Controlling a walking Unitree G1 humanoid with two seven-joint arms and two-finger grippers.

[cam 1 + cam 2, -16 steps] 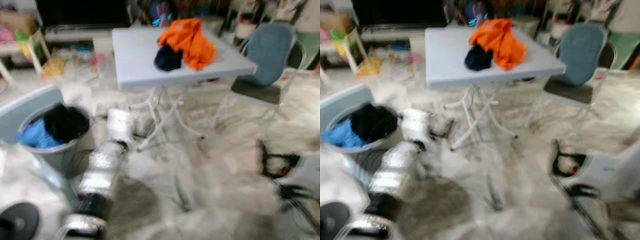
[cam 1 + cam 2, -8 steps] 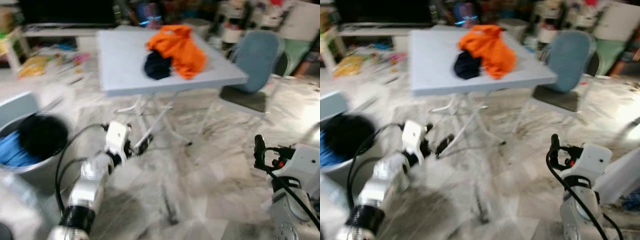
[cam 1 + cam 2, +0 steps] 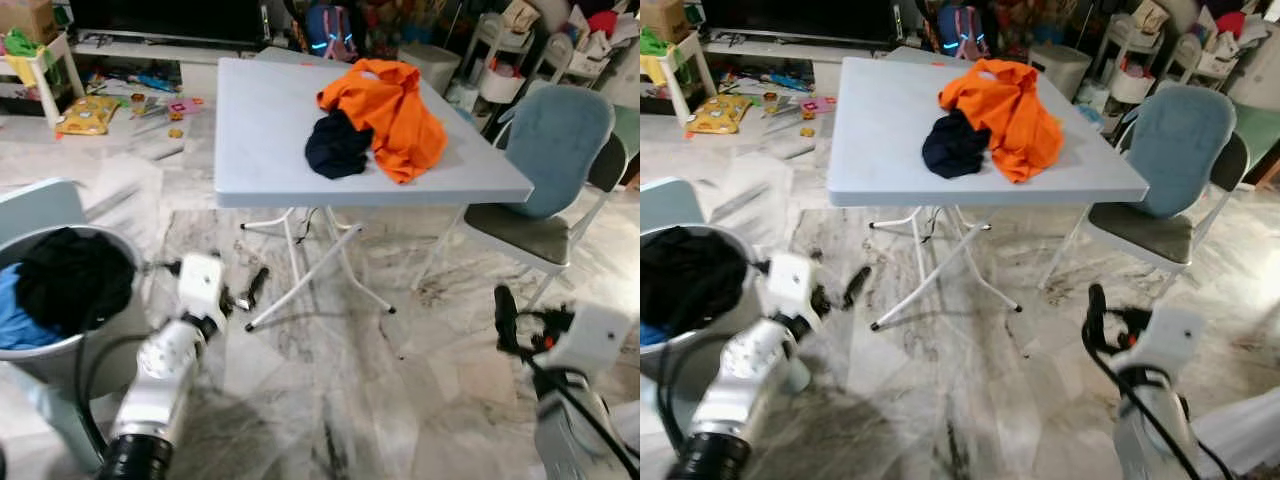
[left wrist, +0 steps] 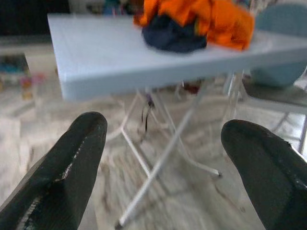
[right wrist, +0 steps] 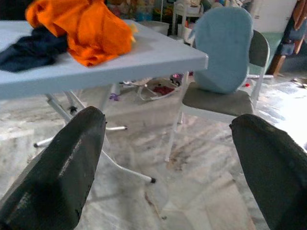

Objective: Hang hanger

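Both claws, left claw (image 4: 163, 158) and right claw (image 5: 168, 163), are spread wide and empty, low before the table (image 3: 260, 150). No hanger is discernible; it may lie under the orange garment (image 3: 390, 105). Grabbing blindly risks snagging cloth instead.

Clothes (image 3: 385, 115) lie on the table (image 3: 270, 150), a chair (image 3: 545, 170) to its right, a bin (image 3: 55, 300) front-left.
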